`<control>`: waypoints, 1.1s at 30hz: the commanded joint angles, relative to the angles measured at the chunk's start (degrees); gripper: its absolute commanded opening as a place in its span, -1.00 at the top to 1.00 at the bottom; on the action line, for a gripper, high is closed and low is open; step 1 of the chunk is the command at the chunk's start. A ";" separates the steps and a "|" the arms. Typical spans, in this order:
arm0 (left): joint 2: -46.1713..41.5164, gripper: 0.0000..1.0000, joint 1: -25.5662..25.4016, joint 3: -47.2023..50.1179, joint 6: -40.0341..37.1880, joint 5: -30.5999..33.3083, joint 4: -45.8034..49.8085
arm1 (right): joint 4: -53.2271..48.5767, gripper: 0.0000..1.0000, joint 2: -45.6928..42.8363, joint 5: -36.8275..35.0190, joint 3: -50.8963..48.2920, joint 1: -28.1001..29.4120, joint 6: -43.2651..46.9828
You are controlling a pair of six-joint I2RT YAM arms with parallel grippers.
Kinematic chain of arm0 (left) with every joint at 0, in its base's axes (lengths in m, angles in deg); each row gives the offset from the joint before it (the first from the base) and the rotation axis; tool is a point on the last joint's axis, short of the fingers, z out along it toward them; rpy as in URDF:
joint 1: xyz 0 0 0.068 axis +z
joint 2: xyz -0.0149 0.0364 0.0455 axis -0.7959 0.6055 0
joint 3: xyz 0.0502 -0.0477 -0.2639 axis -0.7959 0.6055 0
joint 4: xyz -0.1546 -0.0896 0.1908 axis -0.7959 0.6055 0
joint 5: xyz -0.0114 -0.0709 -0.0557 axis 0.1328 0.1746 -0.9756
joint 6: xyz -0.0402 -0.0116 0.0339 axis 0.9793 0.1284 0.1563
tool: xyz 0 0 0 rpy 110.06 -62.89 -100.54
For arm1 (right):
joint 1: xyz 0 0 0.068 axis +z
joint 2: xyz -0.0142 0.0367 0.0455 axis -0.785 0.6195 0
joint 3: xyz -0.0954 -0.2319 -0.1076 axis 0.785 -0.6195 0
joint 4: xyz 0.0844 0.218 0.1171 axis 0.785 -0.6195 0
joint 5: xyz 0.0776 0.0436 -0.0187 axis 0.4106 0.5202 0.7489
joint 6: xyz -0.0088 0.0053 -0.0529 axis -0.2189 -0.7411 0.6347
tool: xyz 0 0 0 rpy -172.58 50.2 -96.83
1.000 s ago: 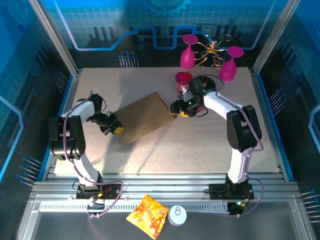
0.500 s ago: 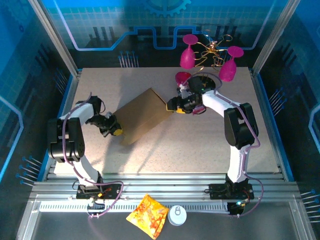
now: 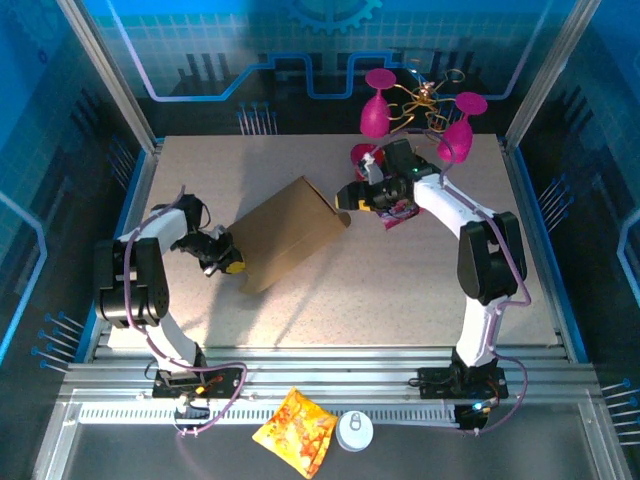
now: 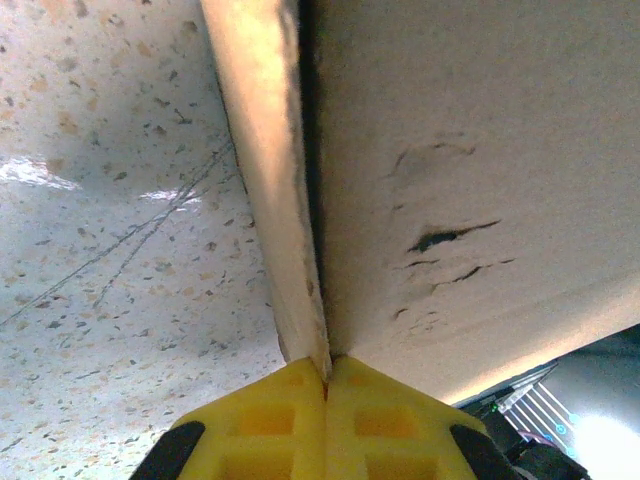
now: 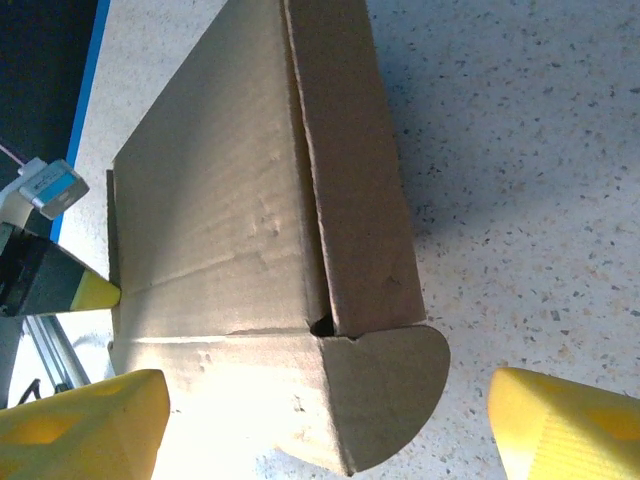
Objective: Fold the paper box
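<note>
Paper box [image 3: 285, 232] tilted, underside hidden, left hand [image 4: 325, 378] clamped on its edge, right hand [image 3: 348, 196] apart beside it

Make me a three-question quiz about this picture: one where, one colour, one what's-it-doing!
1. Where is the snack packet? A) beside the pink glasses B) at the near edge, before the arm bases C) on an arm
2. What colour are the fingers of the right gripper? A) yellow B) green C) white
3. What is the left gripper doing? A) standing wide open B) pinching the paper box C) lifting a glass
Answers: B, it lies below the bases in the top view; A, both open fingers are yellow; B, its shut fingers clamp the cardboard edge.
</note>
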 commanded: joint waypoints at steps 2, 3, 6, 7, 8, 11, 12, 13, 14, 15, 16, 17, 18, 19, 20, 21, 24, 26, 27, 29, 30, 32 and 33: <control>0.80 1.00 0.12 2.16 -1.86 4.84 3.57 | -5.83 -0.68 5.15 -1.58 5.78 1.35 4.55; 0.77 1.00 0.19 2.29 -1.61 4.84 3.67 | -6.05 -0.69 6.46 -1.52 6.88 1.44 4.34; 0.75 1.00 0.12 2.74 -0.98 4.87 3.85 | -7.44 -0.70 10.56 0.53 11.25 1.62 4.16; 0.79 1.00 0.12 2.93 -0.85 5.08 3.92 | -8.61 -0.71 11.89 0.98 13.14 1.83 4.42; 0.79 1.00 0.12 3.03 -0.76 5.11 3.95 | -10.32 -0.71 13.55 0.93 15.47 2.10 5.06; 0.96 1.00 0.12 2.94 -0.67 5.39 4.12 | -12.68 -0.72 17.06 2.15 19.67 2.80 6.03; 1.05 1.00 0.12 2.82 -0.74 5.40 4.19 | -12.86 -0.72 17.96 3.22 20.47 2.96 6.18; 1.04 1.00 0.12 2.76 -0.68 5.52 4.34 | -13.41 -0.72 18.69 3.84 21.49 3.19 6.48; 1.11 1.00 0.12 2.77 -0.56 5.63 4.38 | -14.20 -0.73 19.71 4.37 22.59 3.44 7.03; 1.14 1.00 0.12 2.77 -0.56 5.69 4.38 | -14.83 -0.73 20.51 5.34 23.60 3.70 7.45; 1.21 1.00 0.12 2.77 -0.56 5.76 4.45 | -15.26 -0.73 21.17 6.22 24.34 3.80 7.46; 1.31 1.00 0.11 2.68 -0.58 5.89 4.55 | -15.61 -0.73 21.77 7.61 25.05 3.91 7.42; 1.45 1.00 0.12 2.64 -0.58 5.90 4.53 | -15.64 -0.77 21.94 9.00 25.44 3.90 7.13; 1.57 1.00 0.12 2.60 -0.53 5.89 4.60 | -15.73 -0.83 21.93 10.21 25.81 3.91 6.95; 1.66 1.00 0.12 2.60 -0.58 5.89 4.62 | -15.80 -0.85 23.29 11.72 26.18 3.99 6.82; 1.76 1.00 0.12 2.52 -0.60 5.98 4.57 | -15.86 -0.86 23.74 12.66 26.52 3.98 6.73; 1.92 1.00 0.13 2.42 -0.70 5.98 4.65 | -17.06 -0.82 25.23 15.51 28.66 4.08 6.84; 1.97 1.00 0.21 2.33 -0.79 6.15 4.72 | -17.53 -0.76 25.88 16.69 29.84 4.13 6.72; 2.11 1.00 0.21 2.19 -0.78 6.23 4.73 | -17.57 -0.72 26.17 17.07 30.11 4.13 6.52; 2.25 1.00 0.21 1.99 -0.93 6.48 4.77 | -17.27 -0.65 26.25 18.04 30.20 4.25 5.84; 2.28 1.00 0.21 1.85 -1.02 6.50 4.88 | -17.31 -0.61 26.42 18.19 30.29 4.25 5.44; 1.98 1.00 0.30 1.81 -1.17 6.51 4.78 | -17.31 -0.50 26.42 18.37 29.93 4.33 4.86; 1.80 1.00 0.37 1.73 -1.20 6.64 4.79 | -17.31 -0.43 26.36 18.39 29.69 4.29 4.43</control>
